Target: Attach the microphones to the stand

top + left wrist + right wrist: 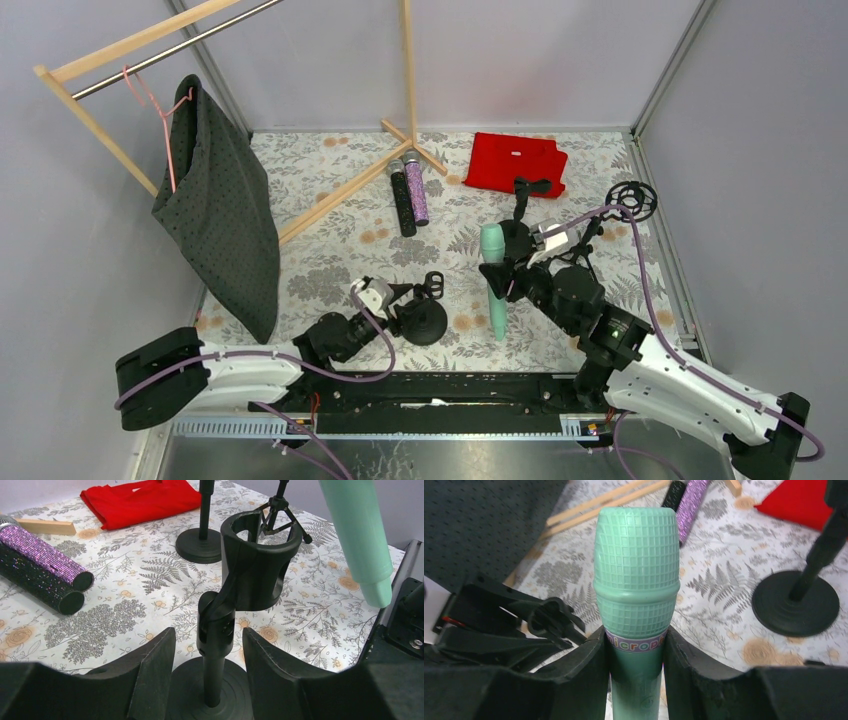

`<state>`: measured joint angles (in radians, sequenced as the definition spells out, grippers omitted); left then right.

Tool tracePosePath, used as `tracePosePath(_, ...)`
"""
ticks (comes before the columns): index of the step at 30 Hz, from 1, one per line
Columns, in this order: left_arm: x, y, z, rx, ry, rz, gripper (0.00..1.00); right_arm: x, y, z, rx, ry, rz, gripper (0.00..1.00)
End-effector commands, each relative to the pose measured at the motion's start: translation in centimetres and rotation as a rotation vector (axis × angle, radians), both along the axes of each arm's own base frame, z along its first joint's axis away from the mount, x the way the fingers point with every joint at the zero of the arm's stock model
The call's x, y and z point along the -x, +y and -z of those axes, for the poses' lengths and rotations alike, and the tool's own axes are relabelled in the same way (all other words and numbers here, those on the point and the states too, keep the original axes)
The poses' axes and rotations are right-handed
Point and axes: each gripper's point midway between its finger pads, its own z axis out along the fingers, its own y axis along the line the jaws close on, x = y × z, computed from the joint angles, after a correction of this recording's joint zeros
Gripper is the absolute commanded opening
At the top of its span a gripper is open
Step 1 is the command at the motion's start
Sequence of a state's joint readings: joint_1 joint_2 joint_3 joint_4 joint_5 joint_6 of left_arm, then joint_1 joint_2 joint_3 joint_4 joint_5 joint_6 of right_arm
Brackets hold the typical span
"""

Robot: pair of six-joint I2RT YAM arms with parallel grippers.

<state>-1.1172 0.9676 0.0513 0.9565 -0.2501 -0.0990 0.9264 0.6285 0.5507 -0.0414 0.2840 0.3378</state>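
Observation:
My right gripper (512, 276) is shut on the mint-green microphone (493, 285), just below its head in the right wrist view (636, 580), and holds it above the table. Its lower end (357, 535) hangs right of the black clip (260, 565) of a round-based stand (428, 322). My left gripper (209, 635) is open, its fingers either side of that stand's post without touching it. The black microphone (401, 205) and the glittery purple one (416, 192) lie side by side at the far middle of the table.
A second round-based stand (517, 225) and a small tripod stand (632, 200) are at the right. A red cloth (516, 163) lies at the back. A wooden rack (330, 195) with a dark garment on a hanger (220, 215) fills the left.

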Motion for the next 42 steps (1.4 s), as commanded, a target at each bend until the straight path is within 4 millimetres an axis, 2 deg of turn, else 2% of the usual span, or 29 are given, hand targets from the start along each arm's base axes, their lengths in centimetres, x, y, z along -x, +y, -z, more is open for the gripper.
tracePosePath(1,-0.3,0.2,-2.6,0.091,-0.091,-0.017,0.54,-0.5,1.7,-4.0,-0.111,-0.147,-0.057,0.0)
tracePosePath(4,-0.2,-0.2,-2.8,0.086,-0.101,0.001,0.53,-0.7,2.2,-4.9,-0.142,-0.196,-0.07,0.0)
tracePosePath(10,-0.1,-1.2,-2.7,0.081,-0.108,0.034,0.53,-0.8,2.2,-5.4,-0.156,-0.267,-0.077,0.0)
tracePosePath(19,-1.1,-1.5,-1.9,0.086,-0.087,-0.014,0.49,0.4,1.9,-8.0,-0.211,-0.399,-0.13,0.0)
tracePosePath(28,-1.6,-2.8,-2.5,0.108,-0.085,-0.008,0.41,0.6,1.9,-8.3,-0.243,-0.45,-0.137,0.0)
tracePosePath(33,-1.7,-3.2,-2.2,0.09,-0.075,-0.005,0.31,0.8,1.7,-9.4,-0.272,-0.473,-0.135,0.0)
tracePosePath(39,-1.5,-3.7,-1.4,0.057,-0.066,0.021,0.23,1.0,2.0,-10.3,-0.279,-0.487,-0.155,0.0)
tracePosePath(42,-1.3,-3.9,-0.9,0.046,-0.058,0.032,0.07,1.2,2.0,-10.8,-0.283,-0.505,-0.165,0.0)
